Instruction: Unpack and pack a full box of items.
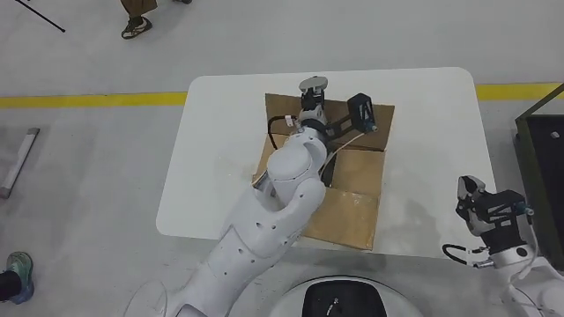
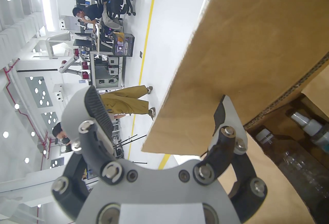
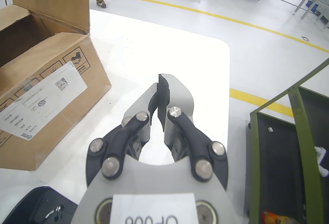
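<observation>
An open cardboard box [image 1: 352,216] stands mid-table, a white label on its side [image 3: 43,99]. Its far flap [image 2: 244,42] is upright. My left gripper [image 2: 157,96] is open at that flap's free edge, one fingertip [image 2: 226,109] against the cardboard and the other fingertip [image 2: 92,101] well clear of it on the outer side; from above the left gripper [image 1: 312,88] sits at the box's far rim. Inside the box lie a clear bottle [image 2: 290,160] and a white-capped spray bottle [image 2: 308,124]. My right gripper [image 3: 160,86] is shut on nothing, above the table's right front corner [image 1: 471,189].
The white table [image 1: 432,132] has bare surface to the box's right and left. A green-framed black cart [image 3: 303,132] stands beside the table's right edge [image 1: 539,167], with a small item in its bottom. Yellow floor tape [image 1: 88,100] runs behind the table.
</observation>
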